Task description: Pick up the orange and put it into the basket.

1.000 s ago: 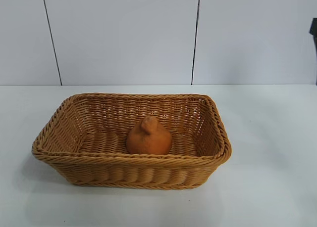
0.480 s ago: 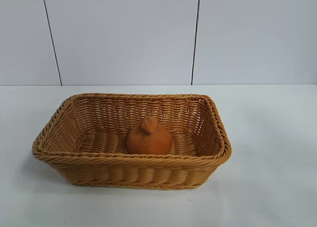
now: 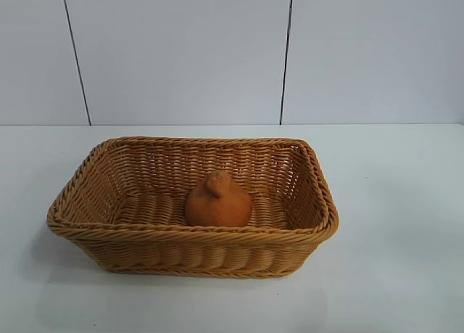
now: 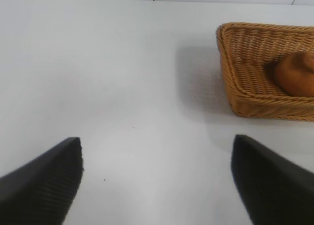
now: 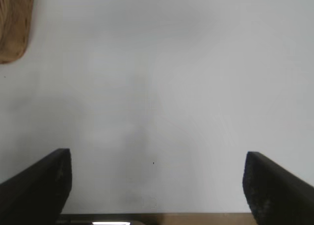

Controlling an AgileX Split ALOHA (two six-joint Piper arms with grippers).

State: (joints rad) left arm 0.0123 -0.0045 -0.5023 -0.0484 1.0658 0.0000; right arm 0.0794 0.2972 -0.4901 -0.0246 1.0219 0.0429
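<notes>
The orange (image 3: 217, 200), dull orange-brown with a knob on top, rests on the floor of the wicker basket (image 3: 109, 235) in the middle of the white table. The left wrist view catches the same basket (image 4: 235, 87) and orange (image 4: 296, 74) off to one side. My left gripper (image 4: 157, 178) hangs open over bare table, well away from the basket, with nothing between its black fingers. My right gripper (image 5: 157, 183) is also open over bare table, and only a corner of the basket (image 5: 14, 26) shows in its view. Neither arm appears in the exterior view.
A white panelled wall (image 3: 181, 54) with dark seams stands behind the table. Bare table surface surrounds the basket on all sides. The table's front edge (image 5: 196, 218) shows just under my right gripper.
A dark piece of the right arm at the exterior view's right edge has gone out of sight. The orange and basket have not moved.
</notes>
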